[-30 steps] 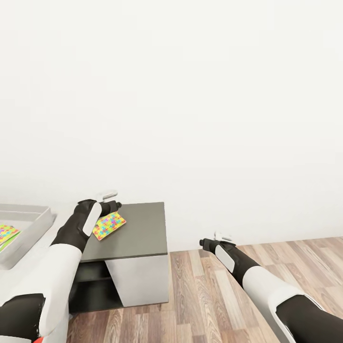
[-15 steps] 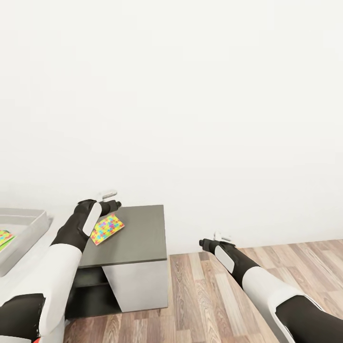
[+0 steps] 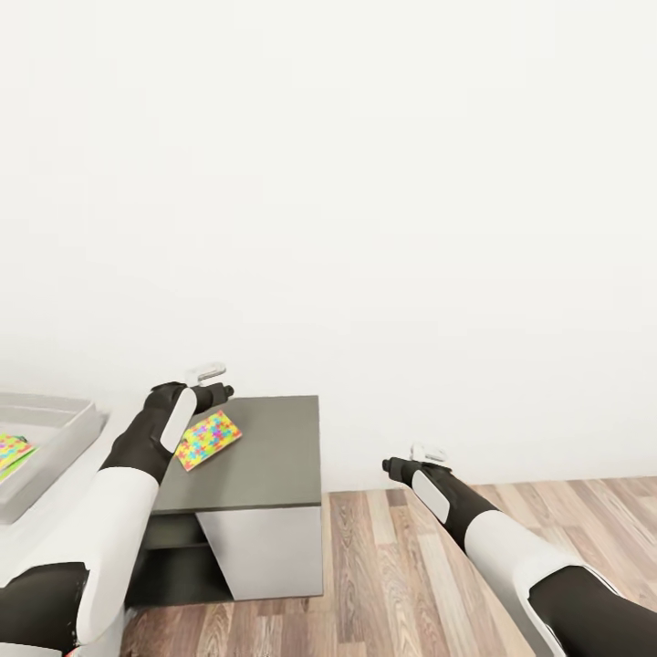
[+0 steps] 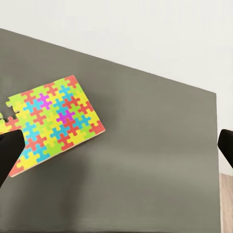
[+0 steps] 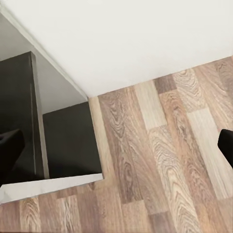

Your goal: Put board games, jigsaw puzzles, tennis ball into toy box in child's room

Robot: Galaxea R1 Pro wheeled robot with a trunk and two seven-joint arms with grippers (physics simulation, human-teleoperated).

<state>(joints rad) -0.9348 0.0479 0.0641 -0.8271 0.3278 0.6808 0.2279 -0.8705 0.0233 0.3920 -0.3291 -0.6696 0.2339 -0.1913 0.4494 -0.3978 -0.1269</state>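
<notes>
One jigsaw puzzle (image 3: 209, 438) lies flat on the dark grey cabinet top (image 3: 265, 452), beneath the left end effector (image 3: 212, 381), whose fingers are spread apart and empty. A second puzzle (image 3: 11, 451) lies inside the toy box (image 3: 55, 442) on the desk (image 3: 46, 525). The right end effector (image 3: 422, 453), fingers apart, hangs over the wood floor (image 3: 411, 575).

Toy box (image 3: 55, 438) at 9 o'clock: cut by the head view's edge, far end out of view. Colourful panel (image 3: 11, 451) inside it mostly cropped, kind undeterminable. Jigsaw puzzle (image 3: 209, 439) near corner visible beside left forearm (image 3: 157, 429).
</notes>
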